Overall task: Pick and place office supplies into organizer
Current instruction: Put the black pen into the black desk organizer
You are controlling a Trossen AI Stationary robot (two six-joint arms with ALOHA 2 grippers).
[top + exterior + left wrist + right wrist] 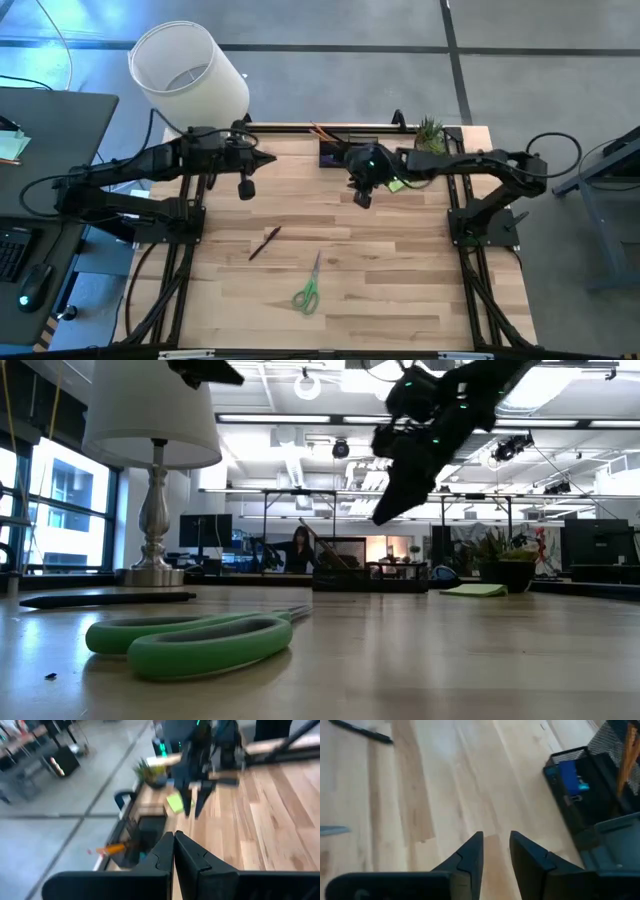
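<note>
We see a black mesh organizer point(348, 150) at the far edge of a pale wooden worktop point(380, 270), near the middle. Orange pencils point(322, 131) stick out of one compartment, and a small blue item point(571, 776) lies in another. Just beside the organizer, towards the right arm's side, a lime-green sticky-note pad point(397, 185) lies flat on the wood. A dark pen point(264, 243) lies well apart from the organizer, out on the open worktop, and green-handled scissors point(307, 288) lie nearer the front edge, beyond the pen.

The right tool point(361, 195) hangs above the worktop just in front of the organizer, its two fingers point(470, 854) a narrow gap apart with nothing between them. The left tool point(246, 186) waits in the air on the left side, its fingers point(186, 851) pressed together and empty.

A small potted plant point(431, 134) stands at the far right corner, and a white-shaded lamp point(188, 72) at the far left.
</note>
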